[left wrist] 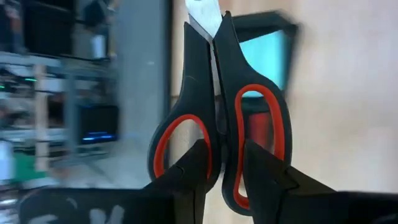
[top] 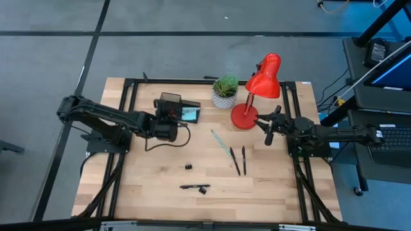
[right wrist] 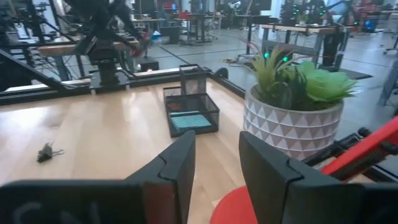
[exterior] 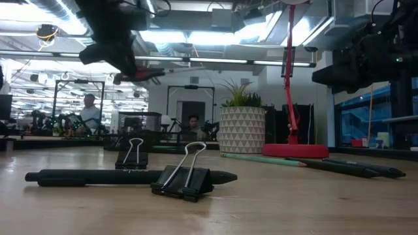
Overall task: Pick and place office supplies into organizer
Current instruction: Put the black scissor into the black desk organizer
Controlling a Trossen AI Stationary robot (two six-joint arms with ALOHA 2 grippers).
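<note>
Left gripper (top: 172, 123) holds the scissors (left wrist: 217, 118) by the handles, jaws clamped, raised over the organizer (top: 182, 109). Recommended: centre the blades over an open compartment and lower upright before release. Clips (top: 189, 167) and pens (top: 239, 159) lie on the table (top: 141, 186). Right gripper (top: 270, 131) waits near the lamp (top: 257, 96), jaws narrowly apart, empty.

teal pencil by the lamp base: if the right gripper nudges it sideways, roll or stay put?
The teal pencil is long and thin and lies flat on bare wood table, so it would probably roll if pushed across its length. It looks stiff, likely sliding as one piece. Two black pens lie close by and could get knocked.
</note>
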